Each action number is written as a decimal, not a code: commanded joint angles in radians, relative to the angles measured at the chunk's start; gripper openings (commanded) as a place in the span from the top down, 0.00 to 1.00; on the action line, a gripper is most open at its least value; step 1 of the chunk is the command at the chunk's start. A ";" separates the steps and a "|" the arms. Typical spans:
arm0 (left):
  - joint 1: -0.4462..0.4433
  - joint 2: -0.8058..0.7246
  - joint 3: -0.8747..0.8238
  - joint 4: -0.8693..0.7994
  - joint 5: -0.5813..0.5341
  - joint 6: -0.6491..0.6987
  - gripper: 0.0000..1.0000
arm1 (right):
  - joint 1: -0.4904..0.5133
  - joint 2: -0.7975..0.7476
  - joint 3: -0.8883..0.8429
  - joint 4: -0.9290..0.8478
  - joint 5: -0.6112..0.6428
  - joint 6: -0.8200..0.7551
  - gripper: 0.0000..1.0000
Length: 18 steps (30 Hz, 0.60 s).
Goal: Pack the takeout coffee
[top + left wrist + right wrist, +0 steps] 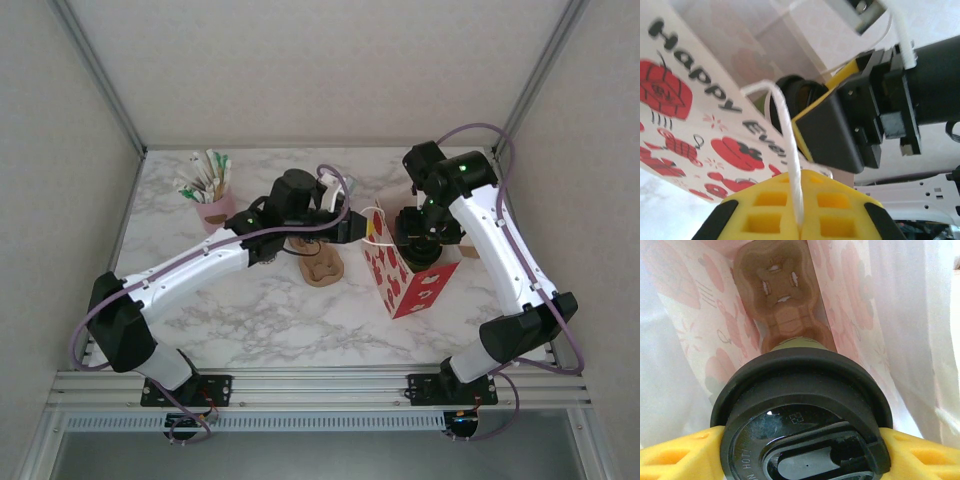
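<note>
Black-lidded takeout coffee (800, 385) hangs inside the gift bag (410, 285), toward the table's (250, 310) right edge, above a cardboard carrier (782, 290), right gripper (800, 455) clamped at its lid rim, left gripper (800, 210) pinching the string handle (785, 130); judged light, crushable, spill-prone: grip gently under the stiff rim.

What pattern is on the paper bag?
The bag is white with red prints and black lettering, clearest in left wrist view.
</note>
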 commanded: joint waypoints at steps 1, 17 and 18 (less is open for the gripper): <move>0.036 0.001 0.049 -0.006 -0.035 0.022 1.00 | -0.004 -0.026 0.003 -0.162 0.001 0.004 0.28; 0.058 0.020 0.067 -0.020 -0.017 0.065 1.00 | 0.064 0.024 0.008 -0.155 -0.049 0.007 0.29; 0.058 0.020 0.063 -0.021 -0.020 0.068 0.99 | 0.068 0.028 0.009 -0.154 -0.048 0.008 0.29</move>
